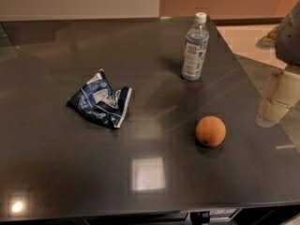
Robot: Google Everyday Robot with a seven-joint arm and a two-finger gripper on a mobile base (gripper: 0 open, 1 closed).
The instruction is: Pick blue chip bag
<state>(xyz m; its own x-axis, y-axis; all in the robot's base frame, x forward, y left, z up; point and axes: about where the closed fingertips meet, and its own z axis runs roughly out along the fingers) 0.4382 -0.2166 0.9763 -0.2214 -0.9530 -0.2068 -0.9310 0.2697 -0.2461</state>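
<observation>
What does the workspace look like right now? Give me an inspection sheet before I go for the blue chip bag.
Surface: dark glossy counter with glare patches.
Job's things: blue chip bag, crumpled, left of centre, untouched.
Clutter: water bottle upright at the back; orange ball front right; both apart from the bag.
Grippers: gripper at the right edge, far from the bag.
Cables: nothing seen.
Surroundings: pale wall behind; floor beyond the right edge.

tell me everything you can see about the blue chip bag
The blue chip bag is a crumpled dark-blue packet, foil by its look, with white and silver markings. It lies flattened and partly folded on the dark table, left of centre. Only the table touches it; the gripper is at the right edge, well apart.
</observation>
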